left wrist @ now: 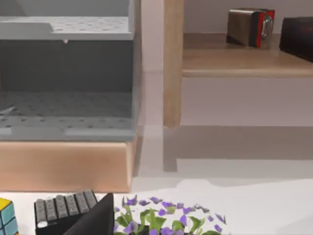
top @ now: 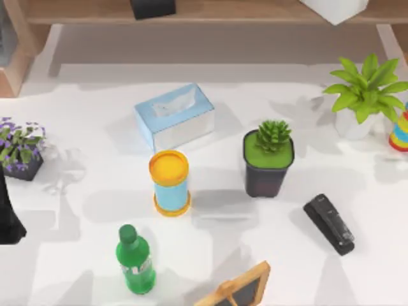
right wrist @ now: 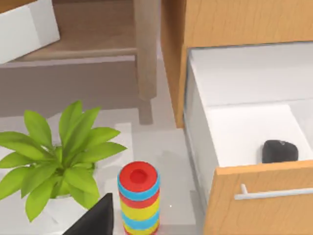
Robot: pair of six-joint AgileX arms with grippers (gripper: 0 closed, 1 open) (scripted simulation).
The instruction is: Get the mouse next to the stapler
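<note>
Top view, read from nine o'clock across to three: the left arm (top: 9, 217) is a dark shape at the table's left edge, just below the purple-flowered plant (top: 20, 150); its fingers cannot be made out, so whether they are apart or closed I cannot tell. Toward the centre stand the green bottle (top: 135, 260) at about seven o'clock, the yellow-lidded blue can (top: 170, 183) near the middle, and the blue tissue box (top: 174, 116) at eleven o'clock. Bare white table (top: 89, 191) lies open between the left edge and the can. At six o'clock a small wood-framed chalkboard (top: 239, 290) meets the near edge. Just right of centre sits the black square pot with a succulent (top: 268, 164). The stapler (top: 329, 224) lies at four o'clock, slanted, apart from the pot, with bare surface all round it and toward the right edge. At two o'clock a leafy plant in a white pot (top: 363, 95) stands beside the striped ring stack (top: 401, 131), which is cut by the right edge.

Left wrist view: a keyboard-like grey item (left wrist: 66, 208) and a colour cube (left wrist: 6, 215) lie beside the purple flowers.

Right wrist view: the mouse (right wrist: 279, 151), dark and rounded, sits inside an open white-lined drawer (right wrist: 234, 132) of a wooden cabinet, near the drawer's front panel, to the far side of the ring stack from the leafy plant. A dark finger (right wrist: 95, 218) of the right gripper shows at the frame edge; how wide it stands cannot be told.
</note>
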